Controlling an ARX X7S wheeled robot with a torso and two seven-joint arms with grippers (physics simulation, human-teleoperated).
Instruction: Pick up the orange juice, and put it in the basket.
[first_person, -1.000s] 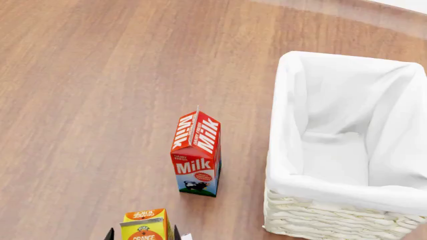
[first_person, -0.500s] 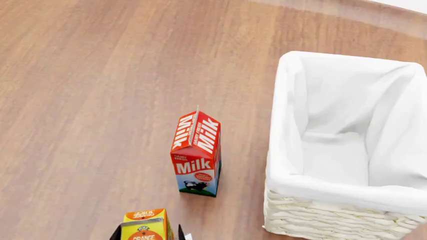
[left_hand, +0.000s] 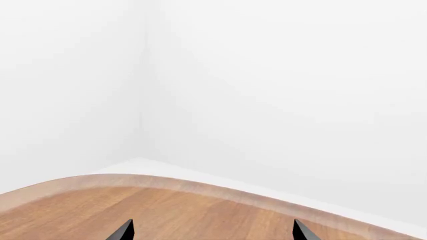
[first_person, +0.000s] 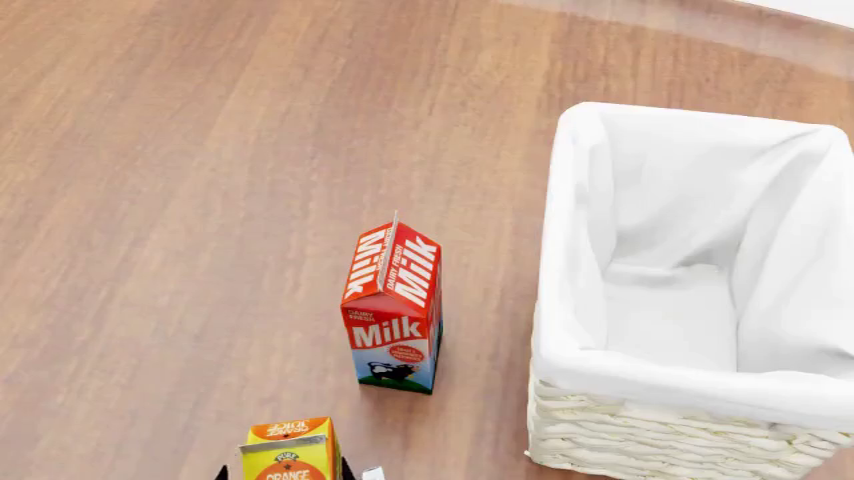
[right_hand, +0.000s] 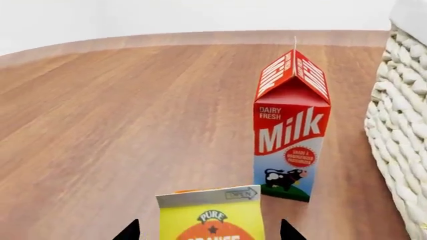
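The orange juice is a yellow and orange gable-top carton standing upright at the near edge of the head view, cut off by the frame. In the right wrist view the orange juice stands between the two dark fingertips of my right gripper, which is open, with a gap on each side of the carton. The basket, cream wicker with a white liner, stands to the right and looks empty. My left gripper is open and empty over bare wood.
A red milk carton stands upright between the orange juice and the basket, close behind the juice in the right wrist view. The basket's wicker wall is just right of it. The wooden table's curved far edge meets a white wall.
The dark fingertips beside the orange juice have shifted slightly at the bottom edge of the head view. The cartons and basket have not moved.
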